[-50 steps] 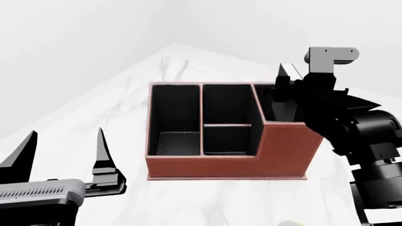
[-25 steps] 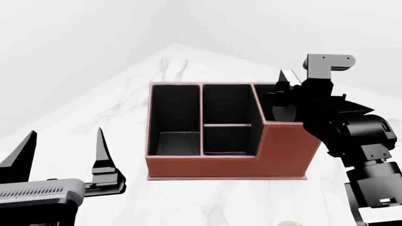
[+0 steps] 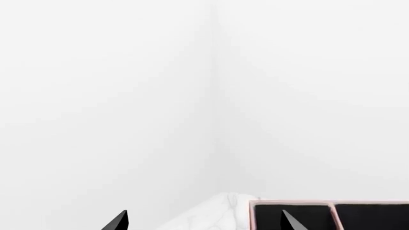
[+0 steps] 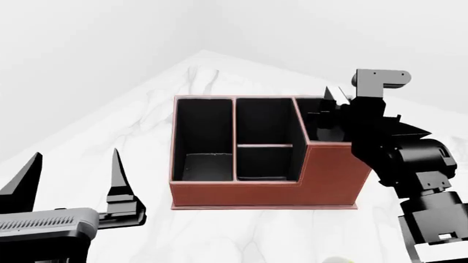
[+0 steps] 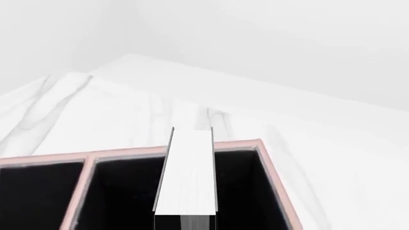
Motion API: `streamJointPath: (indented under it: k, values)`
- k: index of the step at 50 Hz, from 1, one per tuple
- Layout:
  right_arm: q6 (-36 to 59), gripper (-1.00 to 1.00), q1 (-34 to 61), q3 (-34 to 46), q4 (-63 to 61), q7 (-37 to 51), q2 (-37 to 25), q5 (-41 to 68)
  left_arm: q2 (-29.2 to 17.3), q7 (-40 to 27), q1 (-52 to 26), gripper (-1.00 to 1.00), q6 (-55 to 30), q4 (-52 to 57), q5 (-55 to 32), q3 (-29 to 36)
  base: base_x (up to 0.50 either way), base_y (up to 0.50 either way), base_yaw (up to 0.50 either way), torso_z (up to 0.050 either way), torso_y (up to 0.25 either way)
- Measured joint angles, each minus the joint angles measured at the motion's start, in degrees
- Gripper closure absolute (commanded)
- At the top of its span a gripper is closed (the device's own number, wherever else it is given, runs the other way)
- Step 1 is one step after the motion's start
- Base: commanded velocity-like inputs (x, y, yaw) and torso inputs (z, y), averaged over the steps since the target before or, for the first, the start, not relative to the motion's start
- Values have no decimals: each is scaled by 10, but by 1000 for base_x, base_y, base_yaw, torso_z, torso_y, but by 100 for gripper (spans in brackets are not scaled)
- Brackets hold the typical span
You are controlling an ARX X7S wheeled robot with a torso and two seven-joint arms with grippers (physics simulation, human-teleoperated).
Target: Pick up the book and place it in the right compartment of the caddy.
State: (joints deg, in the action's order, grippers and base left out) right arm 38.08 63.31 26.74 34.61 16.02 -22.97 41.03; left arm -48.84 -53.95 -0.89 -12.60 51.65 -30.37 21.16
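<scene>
Book: the book (image 5: 186, 172) is carried edge-on by the right tool (image 4: 330, 112), its white page edges turned up toward the wrist camera, so that the thin volume can slide down between the walls.
Position: it is held over the right compartment (image 5: 236, 191) of the caddy (image 4: 263, 189), apparently just entering it; its lower end is hidden.
Right tool: judged to be pinching the book, though its fingertips are hidden in both views.
Left tool: the left tool (image 4: 69, 178) is spread and empty, parked above the desk (image 4: 146, 109), well apart from the caddy's low end, presumably to stay out of the way.
Step judged: lowering before release.
Risk: a tilted book could catch on the tall wall beside the tool.
</scene>
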Motion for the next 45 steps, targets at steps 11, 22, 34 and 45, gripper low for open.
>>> streamJointPath:
  k: [11, 22, 34, 45]
  values:
    - [-3, 100, -2, 0, 3, 0, 0, 0, 0, -1, 0, -100, 0, 0, 0, 0, 0, 0, 0, 0, 1]
    - [-9, -100, 0, 0, 13, -6, 3, -6, -1, -1, -1, -100, 0, 0, -1, 0, 0, 0, 0, 1, 2]
    - [-18, -100, 6, -2, 19, -12, 5, -24, -1, -2, -2, -100, 0, 0, -1, 1, 0, 0, 0, 0, 0]
    - [-16, -100, 5, -4, 12, -10, 3, -26, -1, -3, -2, -100, 0, 0, -1, 1, 0, 0, 0, 0, 0]
